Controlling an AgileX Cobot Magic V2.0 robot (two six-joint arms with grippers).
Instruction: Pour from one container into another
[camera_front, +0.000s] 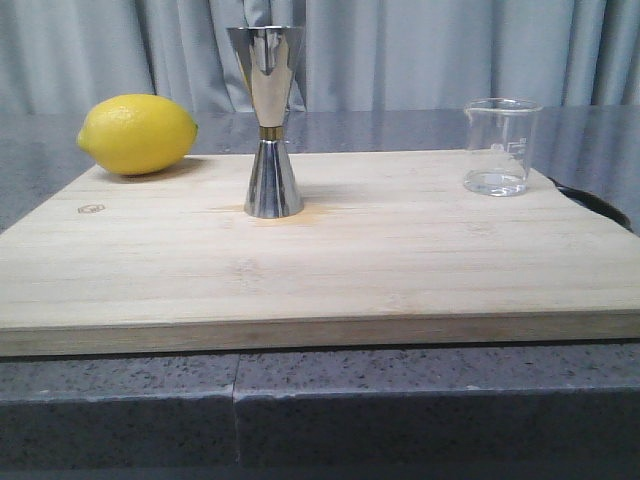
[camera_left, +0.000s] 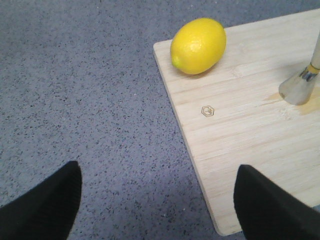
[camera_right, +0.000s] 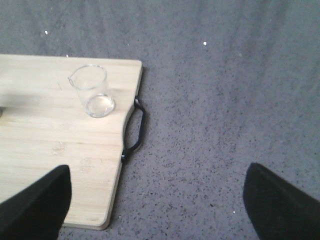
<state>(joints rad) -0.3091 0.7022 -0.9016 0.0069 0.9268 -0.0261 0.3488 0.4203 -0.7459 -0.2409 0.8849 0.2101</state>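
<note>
Standing upright at right of frame on the board (camera_front: 400, 260), beaker (camera_front: 499, 147) awaits pickup; jigger (camera_front: 271, 120) stands centre. Right pincer (camera_right: 155, 205) and left pincer (camera_left: 157, 200) both spread apart, empty, above counter (camera_left: 75, 100).

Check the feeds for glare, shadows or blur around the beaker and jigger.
Front view: jigger mirrors the curtains; lemon casts a soft shadow. Right wrist view: beaker is sharp, faintly outlined. Left wrist view: jigger base is slightly blurred.

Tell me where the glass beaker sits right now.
In the front view the glass beaker stands upright near the cutting board's far right corner, right of the steel jigger, close to the board's black handle.
</note>
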